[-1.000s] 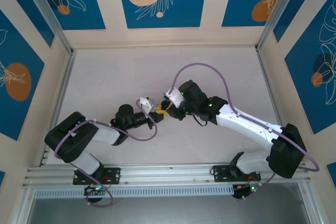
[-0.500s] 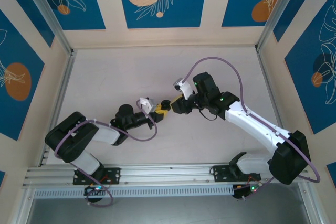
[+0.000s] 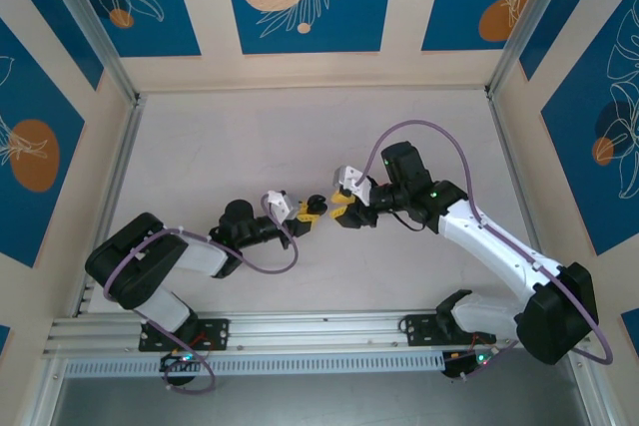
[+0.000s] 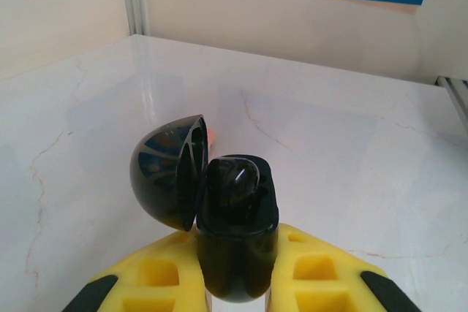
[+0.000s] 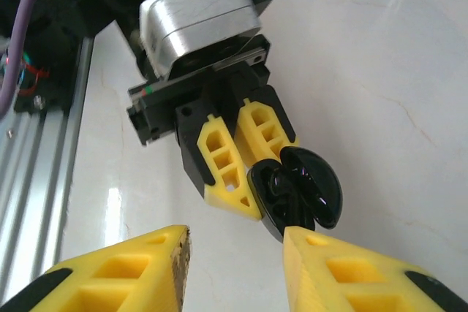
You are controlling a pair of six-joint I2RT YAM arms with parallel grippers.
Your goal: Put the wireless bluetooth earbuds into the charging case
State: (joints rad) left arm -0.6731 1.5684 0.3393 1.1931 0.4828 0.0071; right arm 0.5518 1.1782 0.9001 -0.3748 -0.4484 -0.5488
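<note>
So here's where I'm at: my left pincer [image 3: 305,213] is clamped on the lower body of the charging case [image 4: 235,246], holding it upright well above the desk [image 4: 351,144] with the lid [image 4: 167,173] flipped open to the side. My right pincer [image 5: 235,253] is right next to it, parted about halfway, with nothing between its tips.

In the left wrist view there's a glossy black earbud [image 4: 238,179] sitting in the mouth of the case. It looks seated, or close to it. I honestly can't tell where the second one is, or whether it's already down in there.

Handling-wise, I'd guess the case is light, hard and pretty slippery, being all smooth rounded plastic. Gripping it low on the body seems right. I'd stay off the lid, since the hinge looks like the weak spot and squeezing there would just snap it shut.

The buds are way smaller than my tips, shiny and nearly weightless, so I reckon they'd squirt out under a hard pinch. I'd go gentle across the stem, not the round bit.
</note>
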